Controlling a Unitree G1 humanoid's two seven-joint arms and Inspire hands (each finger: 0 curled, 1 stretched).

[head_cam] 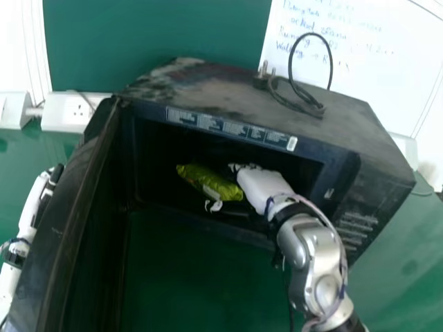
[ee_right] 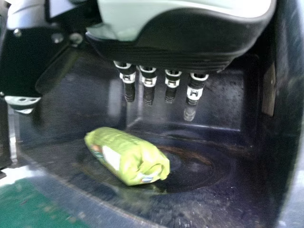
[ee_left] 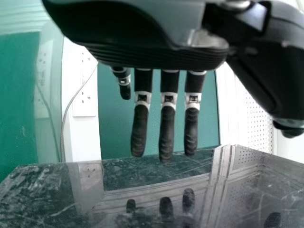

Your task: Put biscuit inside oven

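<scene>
The biscuit, a yellow-green packet point(head_cam: 210, 182), lies inside the dark oven point(head_cam: 228, 142), whose door stands wide at the left. My right hand point(head_cam: 263, 184) is in the oven's opening, just right of the packet. In the right wrist view the packet point(ee_right: 128, 156) rests on the oven floor, apart from my right hand point(ee_right: 148, 88), whose fingers are extended and hold nothing. Outside the oven door, at the left, is my left hand point(head_cam: 43, 197); in the left wrist view my left hand point(ee_left: 167, 116) has straight fingers beside the door's glossy surface.
The open door point(head_cam: 66, 228) stands between my left arm and the oven cavity. A coiled power cable point(head_cam: 304, 100) lies on the oven's top. Green table surface point(head_cam: 187, 277) shows before the oven. Wall sockets point(head_cam: 66, 113) and a whiteboard point(head_cam: 374, 62) are behind.
</scene>
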